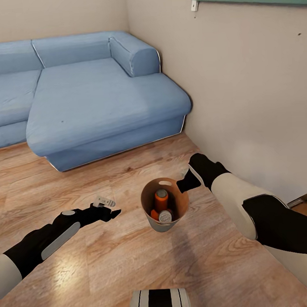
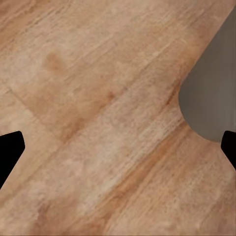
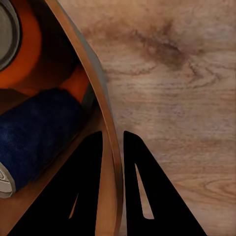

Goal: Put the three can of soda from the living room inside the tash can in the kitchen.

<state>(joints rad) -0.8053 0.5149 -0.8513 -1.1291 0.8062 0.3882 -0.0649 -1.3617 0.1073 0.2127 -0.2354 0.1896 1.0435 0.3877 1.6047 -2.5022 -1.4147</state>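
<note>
Two black-fingered claws are seen from the head camera over a warm wood plank floor (image 1: 109, 262), in a room with a blue corner sofa (image 1: 93, 102) set against pale beige walls (image 1: 249, 91). The right claw (image 1: 189, 181) is closed on the brown rim of the small round tapered bucket (image 1: 149, 203), wood-look inside and grey-beige outside, which is held just above or on the floor between the two arms; which cannot be told. Inside the bucket an upright orange soda can with a silvery top (image 1: 161, 198) is seen, with a second silvery-topped can (image 1: 165, 216) and an orange one (image 1: 154, 214) lying lower beside it. The left claw (image 1: 112, 213) is held apart from the bucket, its fingers spread, with nothing between them. A small pale grey piece seen at its side is part of the claw itself.

From the left wrist camera, two black fingertips (image 2: 10, 150) are seen well apart at opposite edges, with bare wood floor (image 2: 98, 123) between them and a grey rounded shape (image 2: 211, 93) at one side.

From the right wrist camera, the two black fingers (image 3: 83, 191) are seen pinched on either side of the bucket's thin brown wall (image 3: 105, 128), one inside and one outside. Within the bucket a dark blue can (image 3: 34, 132) lies on its side against an orange can (image 3: 24, 54).
</note>
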